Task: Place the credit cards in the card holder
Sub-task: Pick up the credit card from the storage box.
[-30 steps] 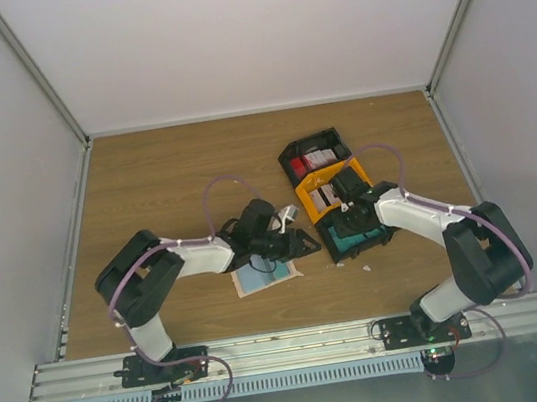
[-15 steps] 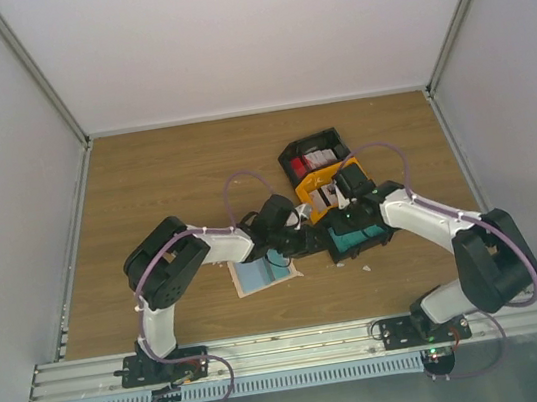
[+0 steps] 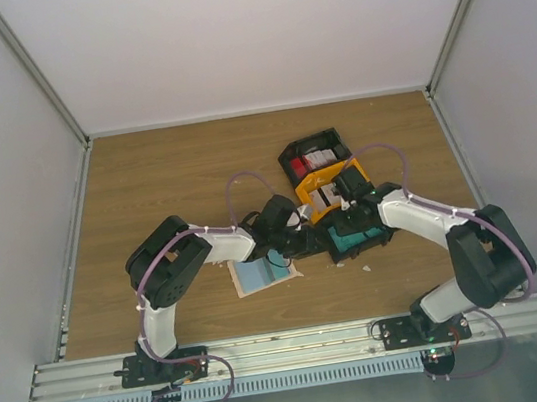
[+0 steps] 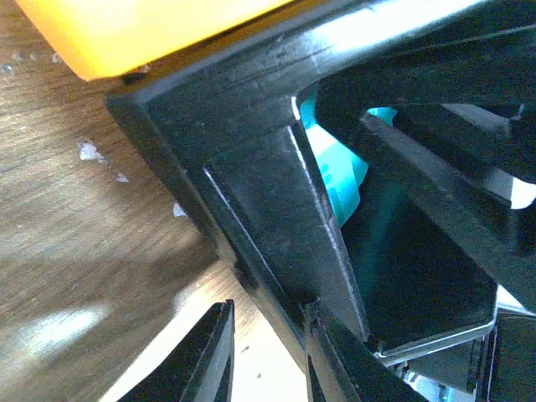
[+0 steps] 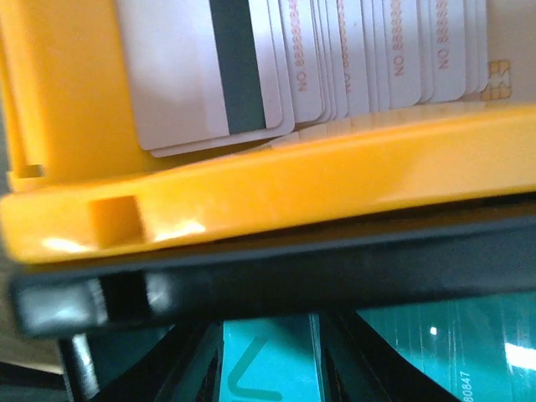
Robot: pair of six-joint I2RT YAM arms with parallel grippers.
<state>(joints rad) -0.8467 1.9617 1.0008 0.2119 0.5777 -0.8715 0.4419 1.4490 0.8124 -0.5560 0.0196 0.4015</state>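
The card holder (image 3: 262, 275) lies open on the table, pale bluish inside up. Teal credit cards (image 3: 363, 239) lie in a black bin (image 3: 341, 249). They also show in the left wrist view (image 4: 335, 172). My left gripper (image 3: 302, 243) is at that bin's left corner. Its jaws (image 4: 268, 360) are open with a narrow gap, bare table between them, and the right finger lies against the bin wall (image 4: 276, 209). My right gripper (image 3: 349, 199) points down into the bin's far end. Its jaws (image 5: 266, 373) are apart, with a teal card (image 5: 260, 352) showing between them.
A yellow bin (image 3: 306, 195) of white/grey cards (image 5: 251, 67) adjoins the black bin on the far side. Beyond it, another black bin (image 3: 287, 153) holds red cards. White scraps (image 3: 366, 267) lie near the bins, and also show in the left wrist view (image 4: 88, 151).
My left arm has moved slightly right and down at the black bin's left corner. My right gripper has shifted slightly towards the yellow bin.
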